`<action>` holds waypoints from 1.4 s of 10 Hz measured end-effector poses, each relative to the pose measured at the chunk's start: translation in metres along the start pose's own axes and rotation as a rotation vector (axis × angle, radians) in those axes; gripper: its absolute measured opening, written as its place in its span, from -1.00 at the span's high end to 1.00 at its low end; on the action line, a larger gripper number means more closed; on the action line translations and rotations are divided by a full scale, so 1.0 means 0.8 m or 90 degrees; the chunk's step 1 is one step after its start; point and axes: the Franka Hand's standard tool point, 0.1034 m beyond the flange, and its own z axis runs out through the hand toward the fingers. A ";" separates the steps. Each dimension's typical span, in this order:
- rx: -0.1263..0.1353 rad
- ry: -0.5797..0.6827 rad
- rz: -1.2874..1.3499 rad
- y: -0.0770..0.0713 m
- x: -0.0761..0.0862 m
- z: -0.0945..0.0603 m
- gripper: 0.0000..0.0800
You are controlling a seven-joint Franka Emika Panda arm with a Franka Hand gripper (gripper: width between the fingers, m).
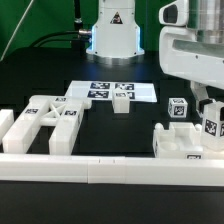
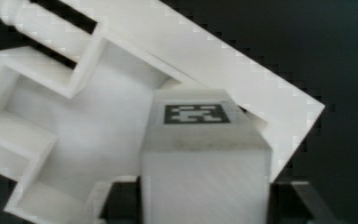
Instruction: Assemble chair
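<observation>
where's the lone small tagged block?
Exterior view, centre: the small block stands at the marker board's near edge, cut-out frames to the view's left, the hand, gripping a second block, to its right.

Hanging at the exterior view's right with the gripper (image 1: 211, 108) down on a tagged block (image 1: 213, 127), cut-out frames (image 1: 50, 122) lying at the left, a small block (image 1: 122, 101) standing at the marker board's (image 1: 98, 90) edge.

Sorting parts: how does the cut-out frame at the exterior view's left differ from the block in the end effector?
The cut-out frame lies loose and flat on the table; the block is clamped in the end effector. The frame is broad with openings; the block is compact and solid. Both are white and tagged.
</observation>
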 end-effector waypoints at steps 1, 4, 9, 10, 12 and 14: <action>0.000 0.000 -0.019 0.000 -0.001 0.000 0.29; -0.002 -0.003 -0.110 0.000 -0.003 0.000 -0.51; -0.004 -0.001 -0.400 -0.002 -0.005 0.000 -0.62; -0.007 0.000 -0.456 -0.002 -0.007 0.000 -0.62; -0.007 0.000 -0.537 -0.003 -0.008 0.001 -0.62; -0.010 0.003 -0.641 -0.003 -0.008 0.001 -0.62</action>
